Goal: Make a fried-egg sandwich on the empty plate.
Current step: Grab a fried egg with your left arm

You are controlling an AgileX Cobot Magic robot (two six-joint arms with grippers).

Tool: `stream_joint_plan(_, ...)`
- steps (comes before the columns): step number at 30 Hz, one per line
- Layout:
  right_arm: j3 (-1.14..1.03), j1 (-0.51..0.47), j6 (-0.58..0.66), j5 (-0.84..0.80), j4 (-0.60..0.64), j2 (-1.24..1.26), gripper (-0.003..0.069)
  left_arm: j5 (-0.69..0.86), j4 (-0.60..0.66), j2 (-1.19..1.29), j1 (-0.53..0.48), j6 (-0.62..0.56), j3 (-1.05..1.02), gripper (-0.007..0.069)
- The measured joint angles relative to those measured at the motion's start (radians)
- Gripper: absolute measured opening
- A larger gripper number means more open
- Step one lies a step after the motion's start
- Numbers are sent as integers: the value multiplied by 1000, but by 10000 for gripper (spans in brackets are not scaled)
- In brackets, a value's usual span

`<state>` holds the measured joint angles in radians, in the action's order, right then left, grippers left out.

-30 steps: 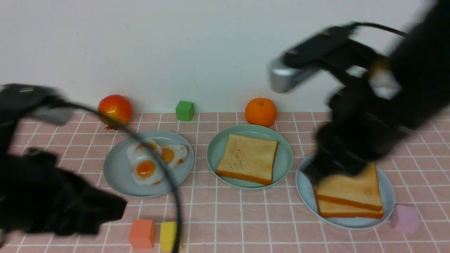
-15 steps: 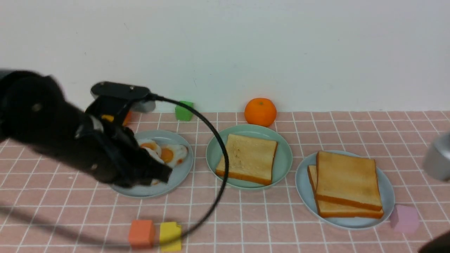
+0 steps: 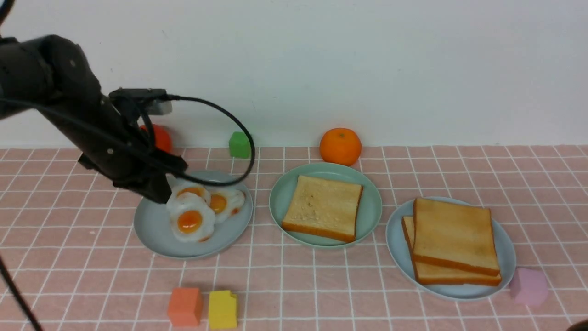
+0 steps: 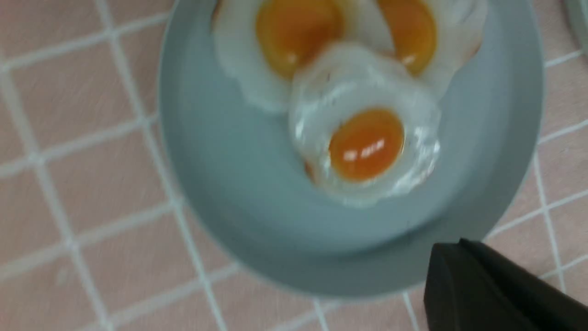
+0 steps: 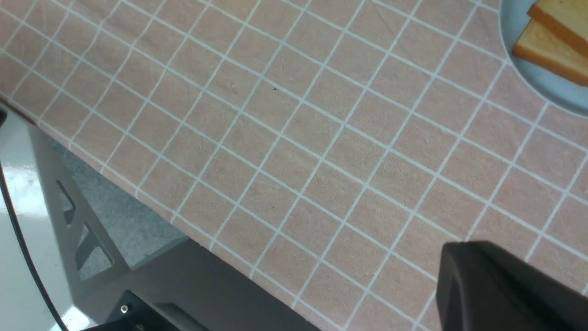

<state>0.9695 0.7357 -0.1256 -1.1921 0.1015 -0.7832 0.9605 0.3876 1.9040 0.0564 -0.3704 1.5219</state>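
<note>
A mint-green plate in the middle holds one toast slice. Two more toast slices lie stacked on the pale plate at the right. Three fried eggs overlap on the pale plate at the left, with the nearest egg on top. My left gripper is shut and empty, low over that plate's back-left part beside the eggs. My right gripper is shut and empty above bare tablecloth, and its arm is out of the front view.
Along the wall stand a red fruit, half hidden by the left arm, a green cube and an orange. Near the front lie an orange cube, a yellow cube and a pink block. The table's edge lies to the left of the right gripper in its wrist view.
The right arm left the toast plate and went out of the front view to the right. The left arm came from the front left to the egg plate, then sank toward its back left.
</note>
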Motion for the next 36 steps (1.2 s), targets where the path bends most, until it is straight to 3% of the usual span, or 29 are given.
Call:
stream_joint_plan(2,0,0,0,3,0,0,19,30,41,38,-23,-49,40,14)
stream_joint_plan(5,0,0,0,26,1,0,22,58,103,130,-54,-167,129,76)
stream_joint_plan(10,0,0,21,87,12,0,24,6,119,202,-52,-299,163,277)
stream_joint_plan(15,0,0,34,113,31,0,24,-67,126,232,-51,-350,164,372)
stream_joint_plan(30,0,0,68,120,47,0,32,-80,182,297,-51,-476,171,388)
stream_joint_plan(36,0,0,72,122,76,0,32,-78,181,300,-51,-479,172,331)
